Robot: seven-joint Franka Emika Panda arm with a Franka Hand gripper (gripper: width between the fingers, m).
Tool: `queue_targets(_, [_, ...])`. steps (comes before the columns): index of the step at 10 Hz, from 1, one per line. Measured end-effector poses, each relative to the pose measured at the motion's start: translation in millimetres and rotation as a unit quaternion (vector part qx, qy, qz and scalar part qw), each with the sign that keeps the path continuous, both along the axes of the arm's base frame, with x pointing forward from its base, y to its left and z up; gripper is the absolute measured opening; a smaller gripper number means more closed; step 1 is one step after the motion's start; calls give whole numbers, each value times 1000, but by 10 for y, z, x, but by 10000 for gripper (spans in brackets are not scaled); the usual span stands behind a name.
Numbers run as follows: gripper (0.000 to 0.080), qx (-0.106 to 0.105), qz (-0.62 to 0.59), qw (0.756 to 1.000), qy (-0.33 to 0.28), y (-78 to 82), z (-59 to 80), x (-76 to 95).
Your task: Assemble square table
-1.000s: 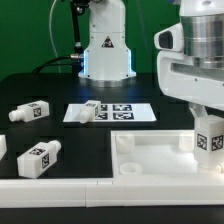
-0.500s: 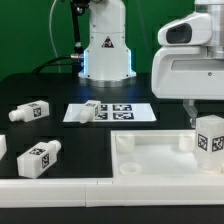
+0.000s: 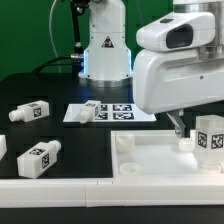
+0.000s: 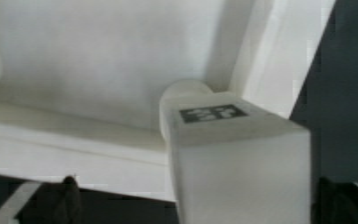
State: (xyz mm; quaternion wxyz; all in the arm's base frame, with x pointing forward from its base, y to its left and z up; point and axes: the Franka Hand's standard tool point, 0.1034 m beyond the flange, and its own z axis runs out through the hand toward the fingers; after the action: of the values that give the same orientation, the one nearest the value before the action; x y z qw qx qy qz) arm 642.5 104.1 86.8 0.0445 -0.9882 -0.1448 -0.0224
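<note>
Standing upright on the square table slab (image 3: 150, 156), the tagged leg (image 3: 209, 140) rises just beside the fingers (image 3: 178, 123), to the exterior view's right of them; they are spread wide.

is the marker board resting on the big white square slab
No, the flat white marker board lies on the black table, apart from the white slab.
</note>
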Motion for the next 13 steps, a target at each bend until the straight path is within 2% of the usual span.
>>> queue_targets(2, [649,0,4,1000,-2,3,-2,5])
queue_targets(4, [374,1,-3,1000,-1,3,-5,3])
queue_targets(5, [285,3,-47,999,3,10,-6,2])
queue_targets(7, [285,5,-101,995,9,20,-10,-1])
queue_targets(9, [285,6,-198,980,18,28,-17,6])
queue_targets(11, [285,10,-306,951,28,26,-21,7])
queue_targets(12, [285,17,-407,913,33,22,-30,9])
queue_targets(13, [285,34,-496,867,34,-1,-38,-5])
